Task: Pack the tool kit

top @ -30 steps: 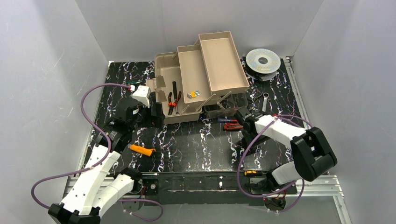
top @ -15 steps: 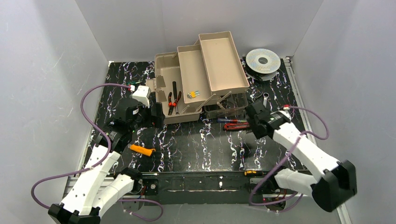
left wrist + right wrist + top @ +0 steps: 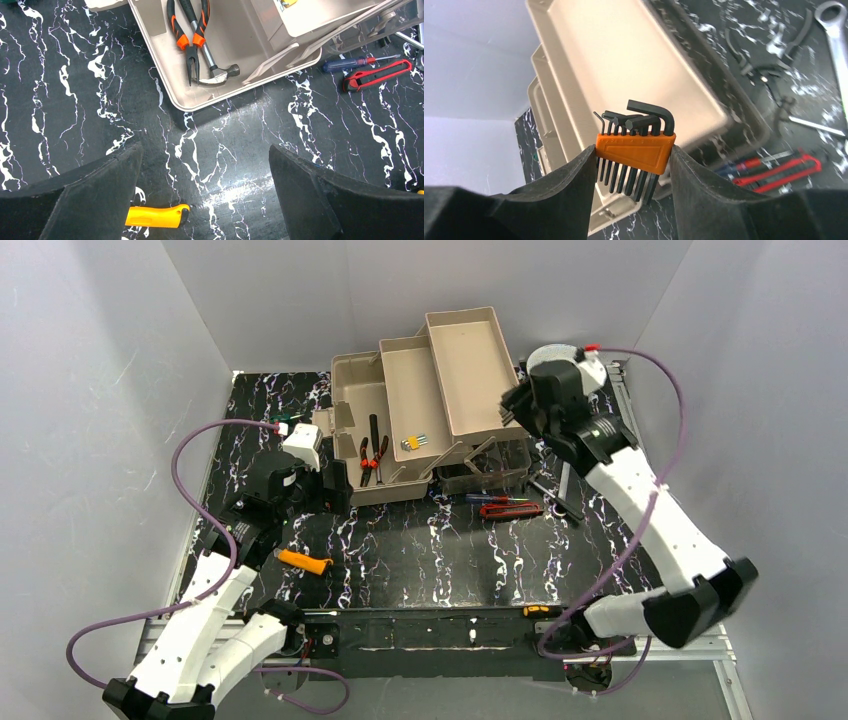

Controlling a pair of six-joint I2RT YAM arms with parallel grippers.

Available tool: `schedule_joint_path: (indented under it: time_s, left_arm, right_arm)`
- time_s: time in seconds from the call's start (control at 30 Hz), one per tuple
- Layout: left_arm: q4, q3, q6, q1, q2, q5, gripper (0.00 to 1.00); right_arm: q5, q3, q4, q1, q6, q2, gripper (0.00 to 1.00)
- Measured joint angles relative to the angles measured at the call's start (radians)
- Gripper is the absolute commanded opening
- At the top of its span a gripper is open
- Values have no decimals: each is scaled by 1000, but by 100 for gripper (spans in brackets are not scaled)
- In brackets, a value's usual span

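- Right gripper (image 3: 633,160) — clamped on your hex-key set (image 3: 636,142): a flat orange plastic holder with black bent steel keys, raised at the top tray's (image 3: 470,370) right edge.
- Left gripper (image 3: 204,150) — jaws spread wide, empty, above the bare black marbled table (image 3: 75,100) just off the toolbox's front corner.
- Toolbox (image 3: 345,370): matte taupe plastic, rectangular, back centre; beige trays stepped out to the right.
- Base compartment: orange-grip pliers (image 3: 192,37) and steel-headed hammer (image 3: 217,75), touching.
- Loose in front: red utility knife (image 3: 377,75), blue-handled screwdriver (image 3: 350,63), orange handle (image 3: 152,216).
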Motion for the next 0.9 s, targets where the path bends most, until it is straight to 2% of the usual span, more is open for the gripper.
schedule_joint_path:
  time_s: [0.03,0.07,0.1,0.13,0.23,0.4,0.57,0.7,0.9]
  left_arm:
    - [0,0,0,0,0,0,98]
    - [0,0,0,0,0,0,98]
    - [0,-1,0,0,0,0,98]
    - [0,-2,0,0,0,0,98]
    - [0,-3,2,0,0,-3,98]
    - [0,-3,3,0,0,-7,98]
    - [0,-3,3,0,0,-7,98]
    - [0,-3,3,0,0,-7,98]
    - [0,-3,3,0,0,-6,98]
  right_arm:
    - [-19,51,16,-3,-32,51,36]
    - [-32,76,28,-3,-50,83,43]
    - [-45,101,33,-5,-67,113,58]
    - [-64,135,39,-9,-87,155,68]
    - [-103,212,37,-23,-121,259,75]
    - [-153,375,-27,-46,-149,401,81]
    - [-180,386,-56,-69,-181,393,83]
    - [-179,278,-48,-93,-243,290,83]
    - [-129,11,-26,-139,-333,22,83]
